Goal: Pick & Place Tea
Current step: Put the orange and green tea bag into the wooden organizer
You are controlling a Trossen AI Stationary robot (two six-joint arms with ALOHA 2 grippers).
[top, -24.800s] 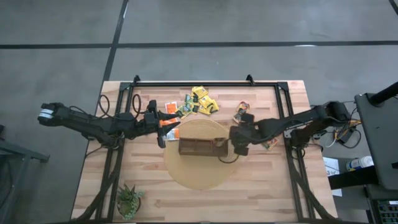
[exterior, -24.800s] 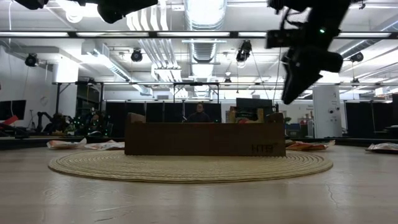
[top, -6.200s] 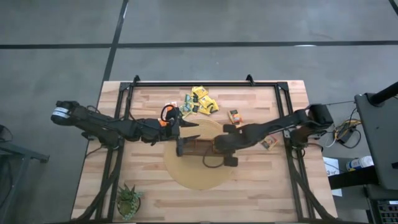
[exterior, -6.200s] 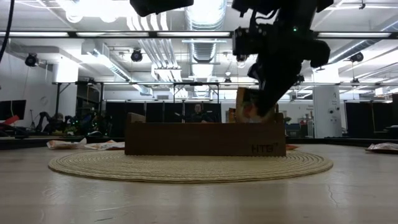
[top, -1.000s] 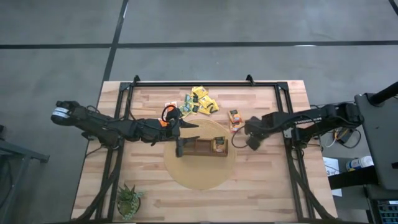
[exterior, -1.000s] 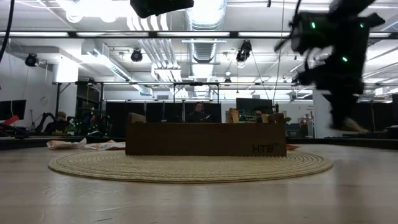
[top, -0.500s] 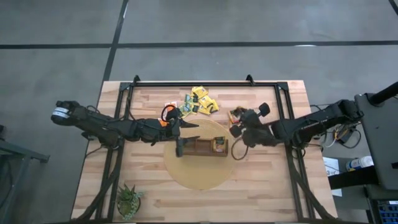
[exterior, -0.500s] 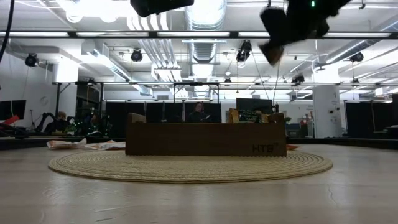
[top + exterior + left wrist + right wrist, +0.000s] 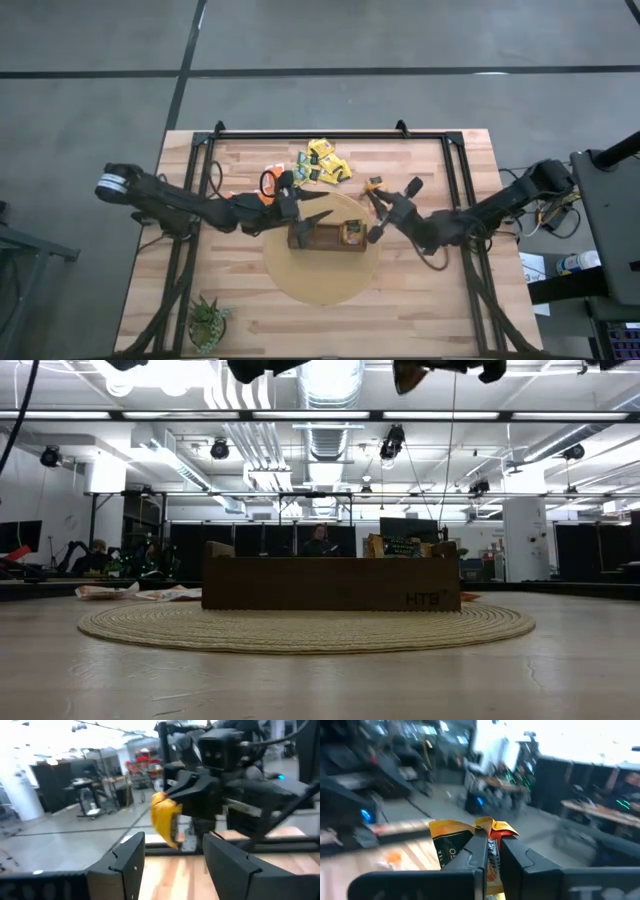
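From the high view, loose tea sachets [image 9: 322, 163] in yellow, orange and dark green lie in a small heap at the far middle of the wooden worktop [image 9: 440, 290], with several orange sachets [image 9: 272, 170] just to their left. A long brown box [image 9: 326, 237] sits on a round woven mat [image 9: 320, 272]; a sachet in the box [image 9: 351, 234] stands at its right end. The right hand [image 9: 373, 193] hovers near the far right edge of the mat, pinched shut on a held sachet [image 9: 374, 186], orange and yellow, that pokes out past its tips. The left hand [image 9: 312, 206] reaches over the mat's far left edge, fingers spread and holding nothing. A potted plant [image 9: 207, 321] stands at the near left corner.

In the low view, the box [image 9: 330, 583] rests on the mat [image 9: 305, 627], with sachet tops [image 9: 402, 546] showing above its right end; both arms hang out of the frame above.

In the left wrist view, the left hand [image 9: 173, 862] shows its fingers wide apart, and beyond them the right hand [image 9: 170, 795] grips a crumpled yellow-orange sachet [image 9: 166, 820].

In the right wrist view, the right hand [image 9: 492, 851] is clamped on the sachet [image 9: 457, 842], yellow with a dark panel and an orange-red edge, sticking up between the fingertips.
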